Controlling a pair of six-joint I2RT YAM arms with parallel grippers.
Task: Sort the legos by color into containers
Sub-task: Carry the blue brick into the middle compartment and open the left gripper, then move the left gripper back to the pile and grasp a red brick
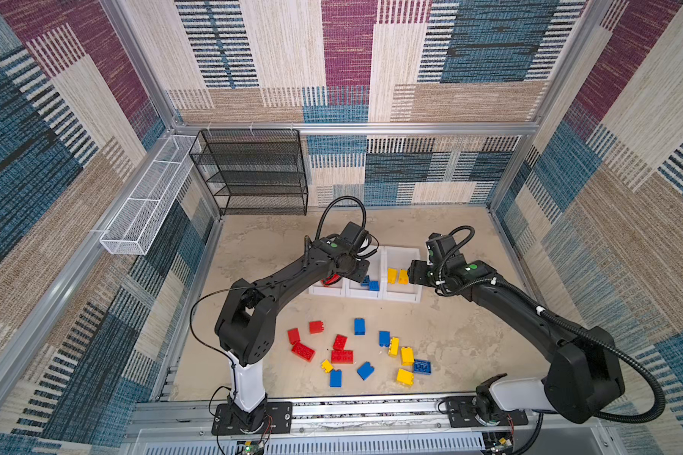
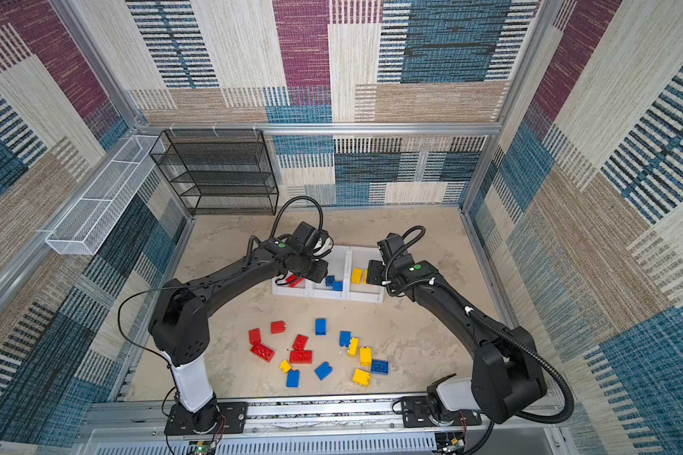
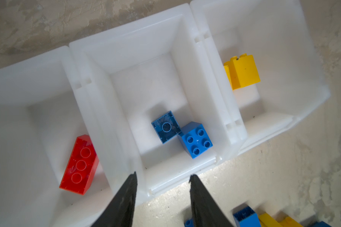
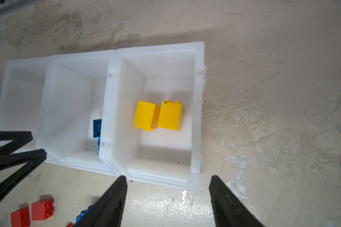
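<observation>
Nearest the arm bases, loose chunky studded plastic legos (image 1: 342,356) in solid red, blue and yellow lay scattered on the mottled beige tabletop (image 1: 470,346), apart from the left end effector (image 3: 162,175) and the right end effector (image 4: 167,176). Beyond them stood a row of three joined white plastic open-top bins (image 1: 403,296). The left end effector hung above the front rim of the middle bin (image 3: 130,37), its black fingers (image 3: 126,196) released and parted with nothing between them. On that bin's floor, clear of the fingertips, a blue square brick (image 3: 165,127) with its hollow underside up touched at a corner a second blue square brick (image 3: 195,139) showing four studs. The left bin (image 3: 28,78) held one red oblong brick (image 3: 79,165) lying beside the dividing wall, three rings on its upturned face. The right end effector hung near the front rim of the right bin (image 4: 159,49), jaws spread and empty. Inside, two yellow square bricks (image 4: 146,115) lay on their sides, touching flank to flank. Farthest back, a black mesh shelf rack (image 1: 253,173) stood against the rear wall, with a long white wire basket (image 1: 150,197) fixed along the left wall.
</observation>
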